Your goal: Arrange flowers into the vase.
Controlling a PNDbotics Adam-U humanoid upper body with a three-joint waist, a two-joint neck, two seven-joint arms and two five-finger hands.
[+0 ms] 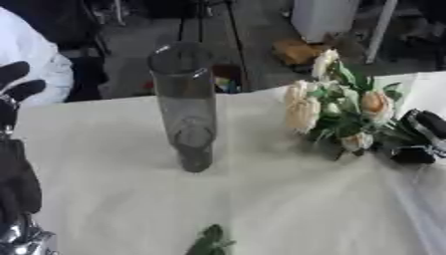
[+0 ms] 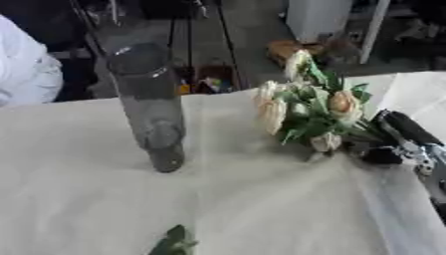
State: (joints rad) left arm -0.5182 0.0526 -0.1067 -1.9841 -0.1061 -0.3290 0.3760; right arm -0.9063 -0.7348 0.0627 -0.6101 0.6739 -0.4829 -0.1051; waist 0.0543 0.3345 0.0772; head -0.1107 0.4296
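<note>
A tall clear glass vase (image 1: 187, 107) stands upright and empty on the white tablecloth (image 1: 261, 199), left of centre. Right of it, a bunch of cream and peach flowers (image 1: 335, 107) with green leaves lies on the cloth. My right hand (image 2: 396, 139), black, comes in from the right edge, its fingers curled round the stems below the blooms. My left hand (image 1: 16, 94) shows at the left edge with dark fingers raised, away from the vase and holding nothing.
A green leafy sprig (image 1: 209, 242) lies on the cloth at the bottom edge. Beyond the table's far edge are the floor, a brown bag (image 1: 299, 50), and a white-clad person (image 1: 31, 60) at the far left.
</note>
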